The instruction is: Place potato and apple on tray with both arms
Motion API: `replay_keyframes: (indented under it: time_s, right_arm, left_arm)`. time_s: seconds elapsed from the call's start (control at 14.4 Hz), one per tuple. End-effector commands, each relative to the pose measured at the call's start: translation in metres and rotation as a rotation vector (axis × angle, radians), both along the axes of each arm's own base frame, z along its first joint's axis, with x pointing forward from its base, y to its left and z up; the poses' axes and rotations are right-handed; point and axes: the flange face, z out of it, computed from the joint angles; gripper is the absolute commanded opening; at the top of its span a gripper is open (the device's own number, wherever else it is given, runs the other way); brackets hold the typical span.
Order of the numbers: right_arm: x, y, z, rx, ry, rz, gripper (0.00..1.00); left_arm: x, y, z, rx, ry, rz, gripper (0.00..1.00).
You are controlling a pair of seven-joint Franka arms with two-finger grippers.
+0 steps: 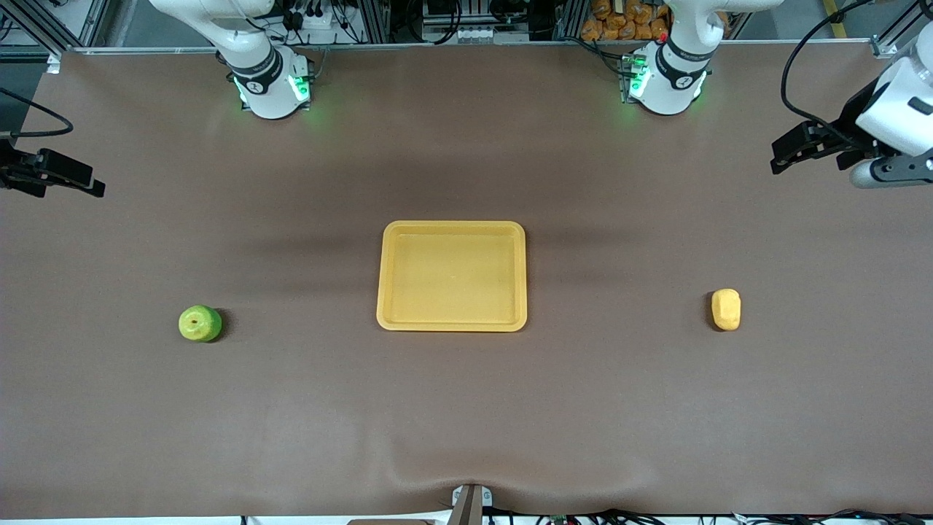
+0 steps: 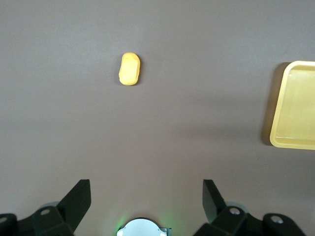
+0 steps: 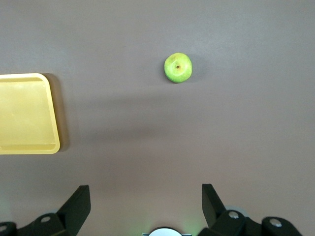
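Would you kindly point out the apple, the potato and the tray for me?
apple (image 1: 200,324), front view, on its green top near the stem dimple.
potato (image 1: 726,309), front view, middle of its yellow body.
tray (image 1: 452,227), front view, on the rim edge toward the robots' bases.

You have one tray (image 1: 452,321), lying mid-frame in the front view. You have one apple (image 1: 200,324), lower in the frame toward the right arm's end, and one potato (image 1: 726,309) toward the left arm's end. Two arms reach in from the top, each ending in one claw: the left claw (image 1: 783,162), the right claw (image 1: 91,188).
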Motion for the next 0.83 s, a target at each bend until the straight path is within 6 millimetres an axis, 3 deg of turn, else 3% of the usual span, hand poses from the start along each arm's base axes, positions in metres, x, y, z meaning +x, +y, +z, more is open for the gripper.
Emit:
replay_keyframes:
  time_s: [0.0, 0.42, 0.76]
  right_arm:
    - [0.000, 0.001, 0.003, 0.019, 0.002, -0.007, 1.00]
    - [0.000, 0.001, 0.003, 0.019, 0.002, -0.007, 1.00]
    - [0.000, -0.001, 0.003, 0.018, 0.002, -0.009, 1.00]
  left_arm:
    - [-0.005, 0.001, 0.011, -0.003, -0.002, -0.009, 1.00]
    - [0.000, 0.006, 0.009, -0.013, 0.002, 0.001, 1.00]
    - [0.025, 0.026, -0.027, -0.016, 0.022, 0.039, 1.00]
